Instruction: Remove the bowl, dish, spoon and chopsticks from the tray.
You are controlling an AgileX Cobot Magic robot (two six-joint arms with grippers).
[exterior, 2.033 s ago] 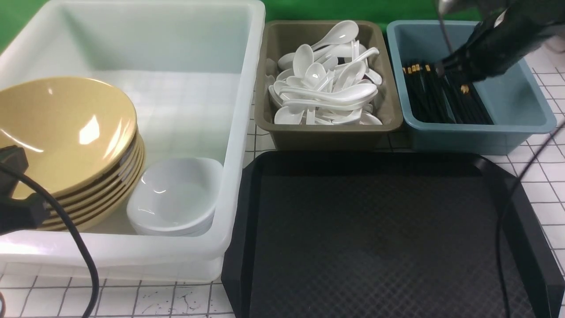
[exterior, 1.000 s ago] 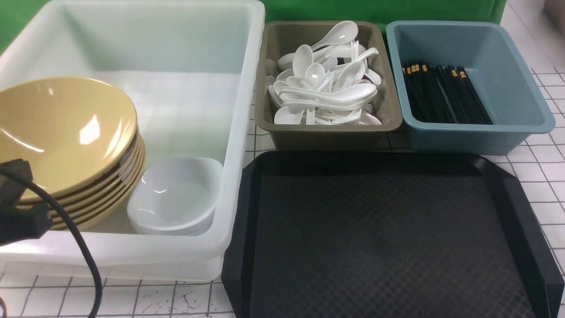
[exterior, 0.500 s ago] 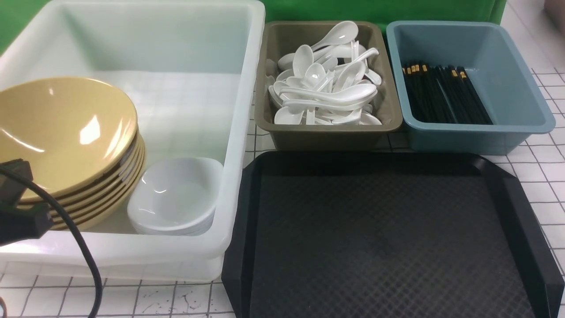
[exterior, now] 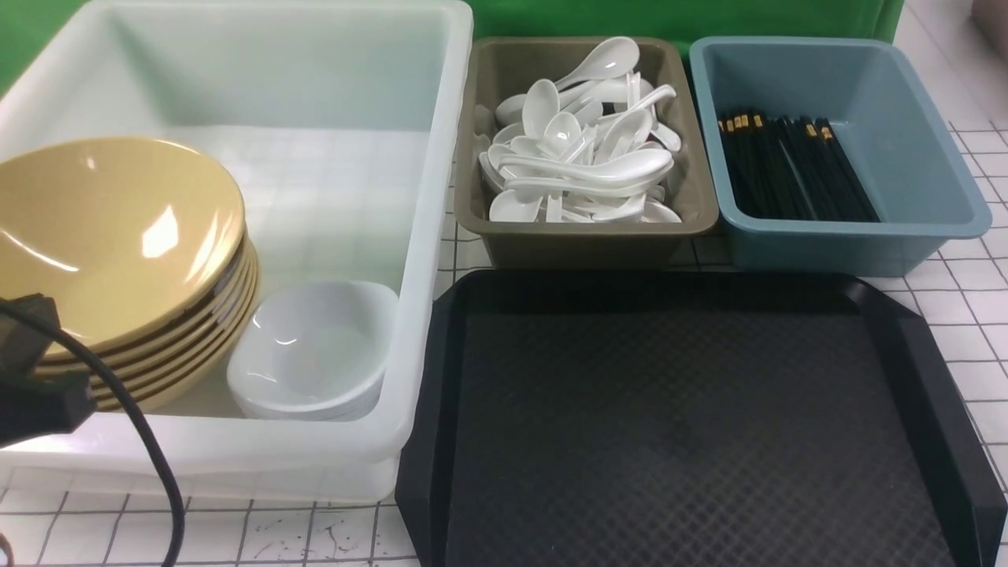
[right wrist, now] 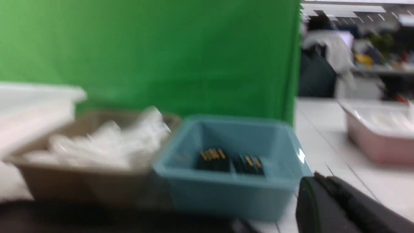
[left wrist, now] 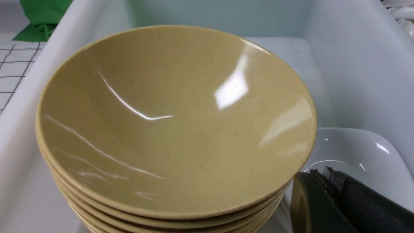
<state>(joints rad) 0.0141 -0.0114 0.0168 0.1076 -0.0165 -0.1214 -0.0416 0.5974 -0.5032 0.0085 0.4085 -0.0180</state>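
The black tray [exterior: 677, 425] lies at the front right with nothing on it. A yellow bowl [exterior: 110, 228] tops a stack of like bowls in the white tub [exterior: 425, 197]. Beside that stack, a white dish [exterior: 315, 346] tops a small pile of dishes. White spoons [exterior: 579, 157] fill the brown tub [exterior: 583, 244]. Black chopsticks [exterior: 791, 169] lie in the blue tub [exterior: 913, 157]. My left gripper [left wrist: 320, 173] is shut and empty, just beside the bowl's [left wrist: 174, 119] rim and left of the dish [left wrist: 359, 152]. My right gripper [right wrist: 318, 177] is shut and empty, near the blue tub's corner and out of the front view.
The left arm's black body and cable [exterior: 47, 386] overlap the white tub's front left corner. A green backdrop [right wrist: 155, 51] stands behind the tubs. A pink tub [right wrist: 375, 142] sits far off to the right on the white gridded table [exterior: 976, 331].
Two seconds ago the right arm hung over the blue tub's chopsticks; it has since left the front view. Over the last second the left arm's body has sunk slightly.
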